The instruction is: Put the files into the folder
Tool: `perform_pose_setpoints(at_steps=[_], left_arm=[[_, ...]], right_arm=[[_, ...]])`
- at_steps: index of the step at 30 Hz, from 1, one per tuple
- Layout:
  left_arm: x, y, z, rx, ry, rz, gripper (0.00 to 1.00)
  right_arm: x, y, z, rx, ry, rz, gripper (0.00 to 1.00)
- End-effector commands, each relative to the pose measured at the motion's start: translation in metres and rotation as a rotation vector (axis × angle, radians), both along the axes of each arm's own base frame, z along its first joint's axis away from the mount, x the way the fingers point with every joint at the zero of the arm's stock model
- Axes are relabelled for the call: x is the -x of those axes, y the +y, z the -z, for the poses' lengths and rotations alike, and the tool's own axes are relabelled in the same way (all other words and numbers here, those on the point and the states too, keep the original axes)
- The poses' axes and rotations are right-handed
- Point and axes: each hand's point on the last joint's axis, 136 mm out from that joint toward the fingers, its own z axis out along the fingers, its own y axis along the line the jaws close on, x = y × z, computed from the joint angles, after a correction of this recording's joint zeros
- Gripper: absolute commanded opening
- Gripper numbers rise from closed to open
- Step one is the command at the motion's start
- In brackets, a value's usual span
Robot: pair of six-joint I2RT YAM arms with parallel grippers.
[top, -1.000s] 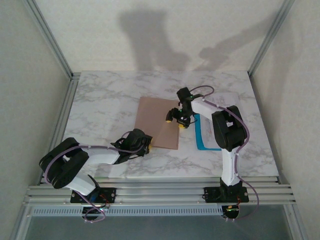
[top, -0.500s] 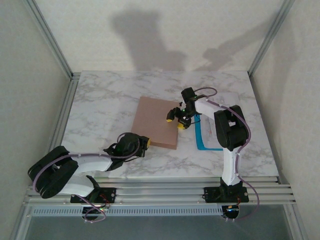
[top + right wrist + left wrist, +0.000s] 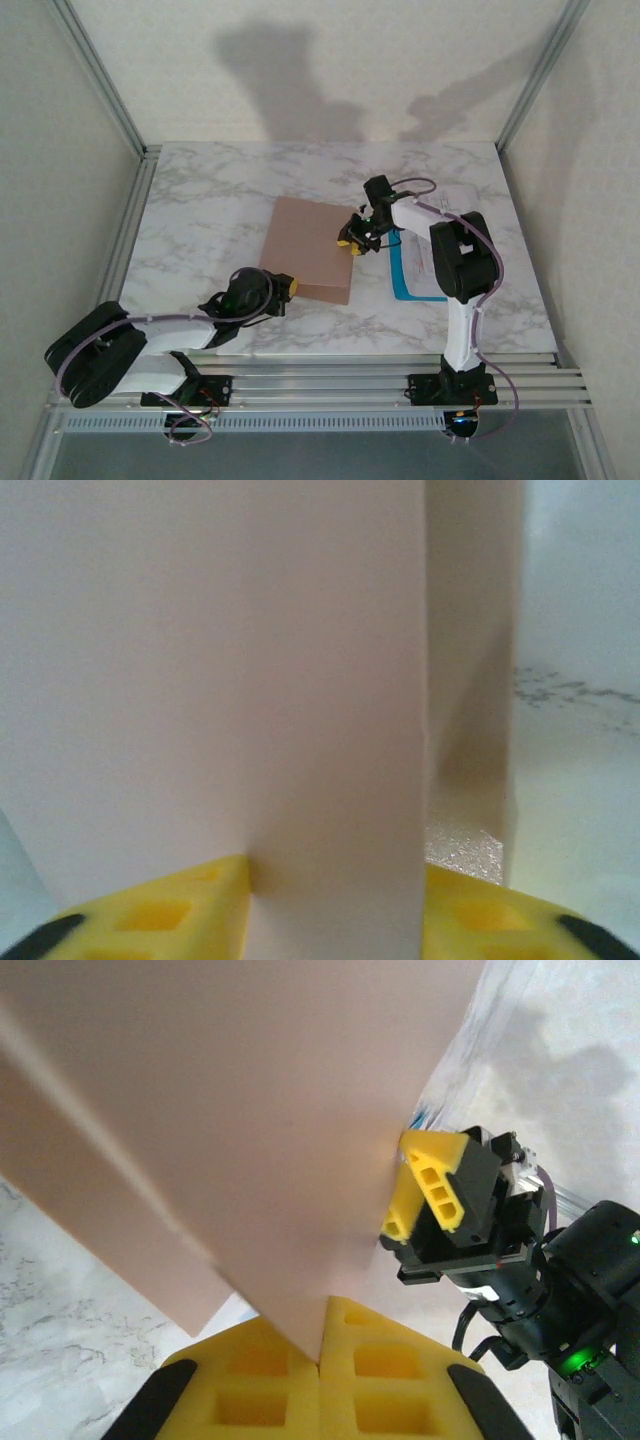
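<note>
Black-and-white arms (image 3: pixel 458 310), purple cables (image 3: pixel 414 183), yellow tool pads (image 3: pixel 260 1380).

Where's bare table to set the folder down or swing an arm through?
Free: the table left of the folder, out to its left edge, and the strip behind the folder up to the back wall. Crowded: right of the folder, where the right arm hangs over the papers, and the near edge under the left arm.
</note>
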Motion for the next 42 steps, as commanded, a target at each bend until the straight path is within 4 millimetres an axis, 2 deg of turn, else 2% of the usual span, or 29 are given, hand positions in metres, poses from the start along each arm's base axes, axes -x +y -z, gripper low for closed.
perform_pose_setpoints(at_steps=[1, 2, 3, 4, 5, 6, 7, 11, 12, 14, 15, 17, 21, 24, 29, 35, 38, 42], left_arm=[[0.008, 0.0, -0.001, 0.0, 0.025, 0.041, 0.0], [0.009, 0.002, -0.001, -0.025, 0.034, 0.05, 0.11], [0.009, 0.004, -0.001, -0.067, 0.049, 0.055, 0.3], [0.013, 0.011, 0.001, -0.151, 0.086, 0.061, 0.55], [0.014, 0.018, -0.002, -0.236, 0.108, 0.066, 0.7], [0.015, 0.025, -0.005, -0.305, 0.127, 0.072, 0.78], [0.015, 0.031, -0.012, -0.369, 0.137, 0.075, 0.81], [0.012, 0.049, -0.044, -0.557, 0.114, 0.101, 0.84], [0.009, 0.053, -0.056, -0.614, 0.096, 0.115, 0.91], [0.0, 0.056, -0.078, -0.745, 0.058, 0.165, 0.9], [-0.007, 0.051, -0.087, -0.802, 0.025, 0.215, 0.88], [-0.023, 0.027, -0.107, -0.876, -0.084, 0.342, 0.81], [-0.038, -0.028, -0.132, -1.069, -0.264, 0.574, 0.79], [-0.036, -0.057, -0.13, -1.221, -0.326, 0.698, 0.8], [-0.029, -0.08, -0.114, -1.457, -0.325, 0.798, 0.82], [-0.031, -0.072, -0.095, -1.774, -0.267, 0.795, 0.75], [-0.034, -0.065, -0.09, -1.851, -0.25, 0.772, 0.63], [-0.037, -0.062, -0.085, -1.903, -0.248, 0.768, 0.38]], right_arm=[[0.0, 0.001, -0.016, -0.026, -0.024, 0.021, 0.11], [0.0, 0.0, -0.018, -0.021, -0.03, 0.028, 0.04], [0.0, -0.001, -0.02, -0.02, -0.035, 0.034, 0.01], [0.001, -0.002, -0.022, -0.018, -0.042, 0.04, 0.0], [0.0, -0.003, -0.026, -0.015, -0.051, 0.044, 0.0], [0.001, -0.003, -0.029, -0.014, -0.055, 0.047, 0.0], [0.001, -0.003, -0.032, -0.015, -0.061, 0.049, 0.0], [0.002, 0.003, -0.044, -0.019, -0.064, 0.042, 0.0], [0.003, 0.005, -0.047, -0.017, -0.062, 0.038, 0.0], [0.003, 0.007, -0.054, -0.006, -0.058, 0.038, 0.0], [0.005, 0.008, -0.057, -0.003, -0.051, 0.041, 0.0], [0.006, 0.01, -0.062, 0.006, -0.036, 0.055, 0.0], [0.007, 0.015, -0.072, 0.0, -0.008, 0.074, 0.0], [0.006, 0.019, -0.081, 0.0, 0.004, 0.062, 0.0], [0.004, 0.026, -0.093, -0.025, 0.002, 0.057, 0.0], [0.003, 0.03, -0.106, -0.052, -0.007, 0.056, 0.0], [0.004, 0.03, -0.108, -0.057, -0.007, 0.057, 0.0], [0.005, 0.032, -0.109, -0.064, -0.006, 0.057, 0.0]])
